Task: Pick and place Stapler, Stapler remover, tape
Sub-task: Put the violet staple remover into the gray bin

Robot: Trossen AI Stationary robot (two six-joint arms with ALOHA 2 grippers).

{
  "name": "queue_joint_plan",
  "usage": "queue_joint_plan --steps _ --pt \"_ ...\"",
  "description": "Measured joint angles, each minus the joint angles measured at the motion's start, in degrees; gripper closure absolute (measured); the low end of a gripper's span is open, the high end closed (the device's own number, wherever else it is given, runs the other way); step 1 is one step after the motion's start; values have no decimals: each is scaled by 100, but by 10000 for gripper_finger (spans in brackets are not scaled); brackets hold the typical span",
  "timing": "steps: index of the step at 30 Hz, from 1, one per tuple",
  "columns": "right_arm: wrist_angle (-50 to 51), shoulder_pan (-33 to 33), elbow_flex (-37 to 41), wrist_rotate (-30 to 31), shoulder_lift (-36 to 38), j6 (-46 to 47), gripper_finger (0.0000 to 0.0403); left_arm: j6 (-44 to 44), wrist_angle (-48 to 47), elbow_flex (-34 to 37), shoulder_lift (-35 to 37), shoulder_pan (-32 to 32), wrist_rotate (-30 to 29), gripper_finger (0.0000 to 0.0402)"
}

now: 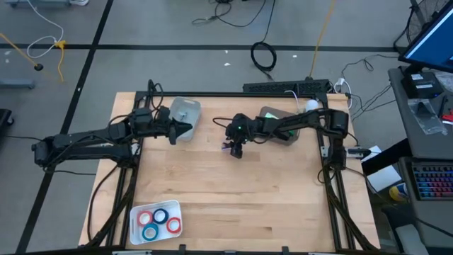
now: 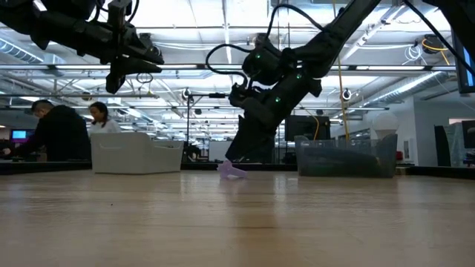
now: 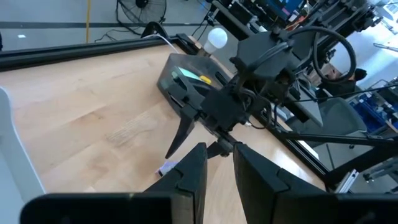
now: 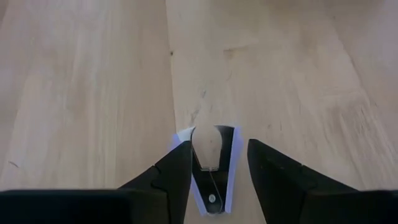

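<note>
The purple stapler remover (image 4: pixel 213 168) lies flat on the wooden table near its middle (image 2: pixel 231 170). My right gripper (image 4: pixel 214 146) slants down over it, open, one finger on each side of it; I cannot tell whether they touch it. Several tape rolls (image 1: pixel 159 221), red and blue, lie in a white tray at the near left. My left gripper (image 1: pixel 185 131) hovers high beside a white bin (image 1: pixel 185 110), its fingers a narrow gap apart (image 3: pixel 219 152) with nothing between them. I cannot make out the stapler.
A dark see-through bin (image 1: pixel 279 117) stands at the far right behind my right arm. The white bin stands at the far left. People sit beyond the table's far edge (image 2: pixel 67 130). Bare wood stretches across the near half of the table (image 1: pixel 241 205).
</note>
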State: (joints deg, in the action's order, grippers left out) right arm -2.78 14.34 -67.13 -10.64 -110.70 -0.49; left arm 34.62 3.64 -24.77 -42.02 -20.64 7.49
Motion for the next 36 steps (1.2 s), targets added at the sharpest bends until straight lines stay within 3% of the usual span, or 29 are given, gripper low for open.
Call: queue_joint_plan --steps 24,36 --pt "-384 183 2 -146 -299 350 284 3 -7 0 0 2 2 321" --pt "-387 183 2 -143 -298 449 357 -3 -49 0 0 2 4 321"
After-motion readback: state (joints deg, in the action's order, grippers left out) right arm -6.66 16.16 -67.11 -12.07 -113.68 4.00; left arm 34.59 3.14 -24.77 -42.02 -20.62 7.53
